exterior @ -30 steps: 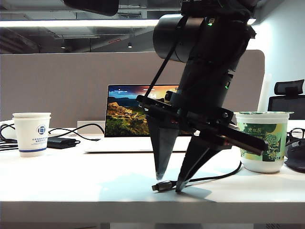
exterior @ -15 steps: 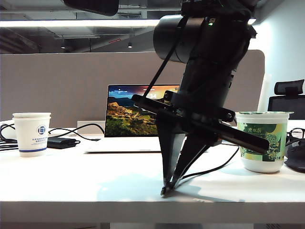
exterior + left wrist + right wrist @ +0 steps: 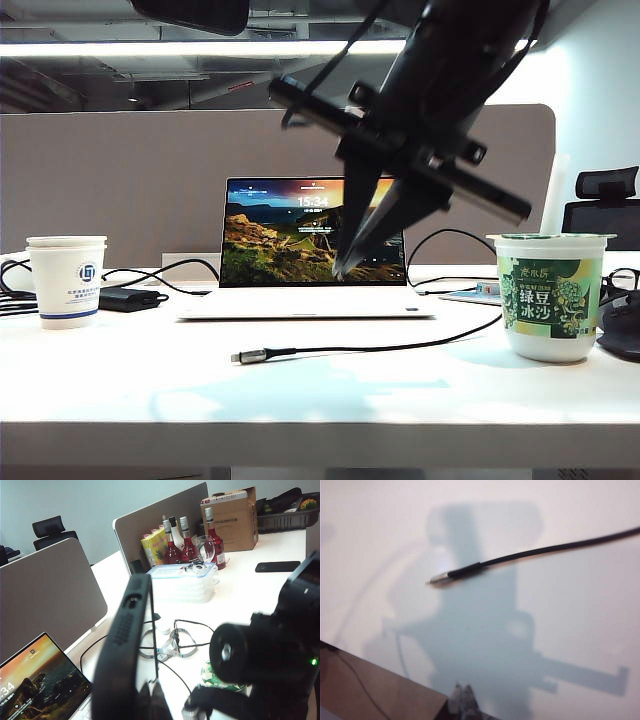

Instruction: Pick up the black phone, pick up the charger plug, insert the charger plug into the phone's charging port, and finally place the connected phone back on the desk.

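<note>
Right gripper (image 3: 345,268) hung empty, fingers closed, above the charger plug (image 3: 247,355) lying near the counter's (image 3: 320,400) front edge. Left gripper (image 3: 150,700) fingers clamped the black phone (image 3: 125,650). Risk: insertion fails without a regrasp.

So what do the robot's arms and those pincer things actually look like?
Both are matt black. The right end effector has two long fingers tapering to points, under a flat black crossbar, with a thin black cable along the arm. The left end effector has narrow dark fingers. The arm seen in the left wrist view has a round black joint and a small green light.
</note>
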### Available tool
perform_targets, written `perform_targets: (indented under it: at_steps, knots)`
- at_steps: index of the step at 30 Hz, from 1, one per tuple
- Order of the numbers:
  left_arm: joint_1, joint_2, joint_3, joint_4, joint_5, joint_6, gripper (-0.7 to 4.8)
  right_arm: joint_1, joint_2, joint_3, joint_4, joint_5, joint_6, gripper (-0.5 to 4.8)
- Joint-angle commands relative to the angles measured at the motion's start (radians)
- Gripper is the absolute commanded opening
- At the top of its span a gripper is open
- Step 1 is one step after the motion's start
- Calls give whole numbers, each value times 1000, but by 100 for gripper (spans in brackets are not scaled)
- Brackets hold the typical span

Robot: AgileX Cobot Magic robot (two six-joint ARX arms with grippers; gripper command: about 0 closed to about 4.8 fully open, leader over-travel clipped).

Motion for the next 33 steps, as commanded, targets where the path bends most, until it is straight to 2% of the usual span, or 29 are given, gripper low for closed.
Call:
perform_targets:
  at_steps: [1, 2, 4, 5, 7, 8, 9, 12, 15, 20, 26, 31, 33]
  knots:
    - [0, -6, 8, 36, 0, -3, -6, -14, -31, 3, 32, 69, -13, -5]
    - [1, -6, 8, 36, 0, -5, -6, -20, -31, 3, 44, 48, -10, 4]
    - [0, -6, 8, 36, 1, -8, -6, -24, -28, 3, 77, 22, 70, 77]
    - [0, -6, 8, 37, 0, -23, -6, -23, -28, 2, 106, 21, 114, 140]
    - [0, -6, 8, 37, 0, -22, -6, -22, -23, 2, 174, 10, 161, 204]
    - [0, -6, 8, 37, 0, -22, -6, -22, -21, 2, 197, -3, 196, 212]
    - [0, -7, 8, 37, 0, -22, -6, -22, -8, 3, 223, -4, 283, 212]
    - [0, -7, 8, 37, 1, -23, -6, -22, 17, 2, 225, -10, 427, 212]
    - [0, -8, 8, 39, 1, -22, -6, -22, 71, 2, 233, -64, 532, 211]
    - [0, -8, 8, 40, 1, -22, -6, -23, 145, 3, 312, -81, 691, 207]
    - [0, -9, 8, 48, 1, -22, -6, -31, 193, 39, 319, -118, 744, 198]
    - [1, -19, 8, 68, 0, -21, -6, -60, 247, 188, 238, -117, 712, 196]
    - [0, -20, 8, 68, 0, -22, -6, -65, 272, 214, 207, -114, 714, 166]
